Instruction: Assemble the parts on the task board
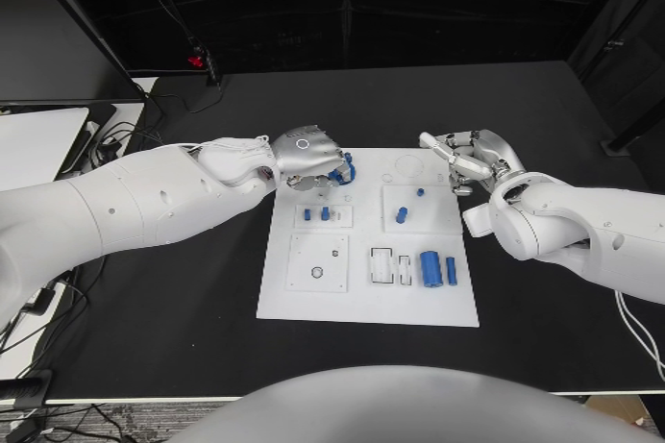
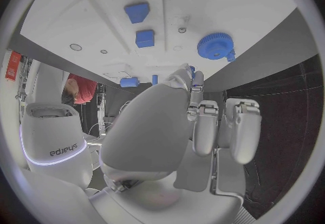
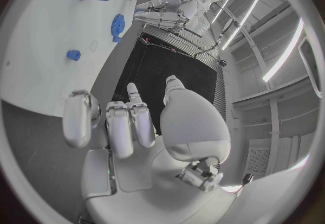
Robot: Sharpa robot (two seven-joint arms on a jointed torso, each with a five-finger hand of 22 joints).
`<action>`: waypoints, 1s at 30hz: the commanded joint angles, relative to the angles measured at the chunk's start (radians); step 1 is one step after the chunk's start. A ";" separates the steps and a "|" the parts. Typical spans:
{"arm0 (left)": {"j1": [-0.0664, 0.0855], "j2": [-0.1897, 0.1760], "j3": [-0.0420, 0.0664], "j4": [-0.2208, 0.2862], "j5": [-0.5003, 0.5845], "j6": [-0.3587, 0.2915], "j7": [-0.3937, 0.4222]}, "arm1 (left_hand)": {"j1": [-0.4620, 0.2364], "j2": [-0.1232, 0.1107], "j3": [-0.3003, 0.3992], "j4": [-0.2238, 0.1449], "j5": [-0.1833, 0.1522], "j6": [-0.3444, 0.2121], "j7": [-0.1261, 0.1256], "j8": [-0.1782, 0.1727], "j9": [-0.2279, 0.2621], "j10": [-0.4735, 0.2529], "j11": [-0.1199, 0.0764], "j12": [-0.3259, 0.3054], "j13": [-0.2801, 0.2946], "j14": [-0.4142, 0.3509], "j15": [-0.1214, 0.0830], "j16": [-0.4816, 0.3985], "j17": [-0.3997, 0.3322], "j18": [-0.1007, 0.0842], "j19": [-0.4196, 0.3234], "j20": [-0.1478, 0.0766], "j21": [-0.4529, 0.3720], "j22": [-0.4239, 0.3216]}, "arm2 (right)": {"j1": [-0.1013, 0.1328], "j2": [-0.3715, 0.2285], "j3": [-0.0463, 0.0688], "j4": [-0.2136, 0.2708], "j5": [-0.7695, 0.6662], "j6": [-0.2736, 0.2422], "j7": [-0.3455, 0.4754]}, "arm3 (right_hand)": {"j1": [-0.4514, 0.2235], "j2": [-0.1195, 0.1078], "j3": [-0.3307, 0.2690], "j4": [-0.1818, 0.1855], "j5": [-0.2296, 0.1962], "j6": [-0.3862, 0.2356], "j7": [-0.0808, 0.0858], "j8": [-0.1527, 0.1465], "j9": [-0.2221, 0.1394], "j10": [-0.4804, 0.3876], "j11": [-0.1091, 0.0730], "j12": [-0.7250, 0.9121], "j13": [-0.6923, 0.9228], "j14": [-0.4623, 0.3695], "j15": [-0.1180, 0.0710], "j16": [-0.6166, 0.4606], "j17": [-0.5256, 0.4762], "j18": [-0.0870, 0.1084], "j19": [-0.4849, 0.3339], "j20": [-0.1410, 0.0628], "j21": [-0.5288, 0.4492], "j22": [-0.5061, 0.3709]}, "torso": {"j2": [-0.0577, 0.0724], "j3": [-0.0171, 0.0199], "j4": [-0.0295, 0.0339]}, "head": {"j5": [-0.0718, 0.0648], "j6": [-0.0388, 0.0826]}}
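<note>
The white task board [image 1: 367, 299] lies in the middle of the black table. My left hand [image 1: 307, 155] hovers over its far left corner, fingers bent down beside a blue gear [image 1: 342, 169] that lies flat on the board [image 2: 216, 46]; nothing is in its grasp, and I cannot tell if it touches the gear. Two small blue blocks [image 1: 314, 213] sit just nearer, also seen as blocks [image 2: 137, 11]. My right hand [image 1: 471, 153] stays off the far right corner, fingers apart and empty. A blue peg [image 1: 402, 213] and two blue cylinders [image 1: 439, 268] rest on the board.
Empty white recesses [image 1: 317, 262] and slots [image 1: 389, 267] mark the board's near half. Cables and a white side table [image 1: 35, 140] stand off the table's left edge. Bare black tabletop [image 1: 554, 107] surrounds the board.
</note>
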 commanded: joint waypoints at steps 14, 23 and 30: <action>0.008 -0.107 0.000 0.102 0.037 0.016 -0.034 | -0.017 -0.003 0.010 0.001 0.000 0.006 0.001 -0.004 -0.001 0.010 0.002 -0.012 0.001 0.105 -0.007 0.001 0.263 -0.015 0.104 -0.010 0.003 0.263 | 0.000 -0.003 0.000 0.000 0.001 0.003 0.005 | 0.002 0.008 -0.005 0.000 0.007 0.006 0.001 0.000 0.000 0.069 0.006 -0.001 0.232 0.104 0.002 0.002 0.263 0.019 0.001 0.008 -0.001 0.187 | 0.000 -0.0006 0.0005 | 0.004 0.000; 0.007 -0.099 0.000 0.082 0.045 0.047 -0.034 | -0.020 -0.004 0.014 0.001 -0.001 0.002 0.002 -0.008 -0.004 0.008 0.003 -0.022 0.000 0.105 -0.007 0.001 0.263 -0.015 0.104 -0.010 0.003 0.263 | -0.004 -0.004 0.000 0.002 0.001 0.003 0.005 | 0.002 0.008 -0.005 0.000 0.007 0.006 0.001 0.000 0.000 0.069 0.006 -0.001 0.232 0.104 0.002 0.002 0.263 0.019 0.001 0.008 -0.001 0.187 | 0.001 -0.0018 -0.0018 | 0.009 0.000; 0.002 -0.086 0.000 0.060 0.043 0.072 -0.032 | -0.022 -0.005 0.017 0.000 -0.002 -0.001 0.003 -0.012 -0.006 0.006 0.004 -0.029 0.000 0.105 -0.006 0.001 0.263 -0.015 0.104 -0.010 0.003 0.263 | -0.005 -0.005 0.000 0.002 0.001 0.003 0.005 | 0.002 0.008 -0.005 0.000 0.007 0.006 0.001 0.000 0.000 0.069 0.006 -0.001 0.232 0.104 0.002 0.002 0.263 0.019 0.001 0.008 -0.001 0.187 | 0.001 -0.0005 -0.0004 | 0.009 0.000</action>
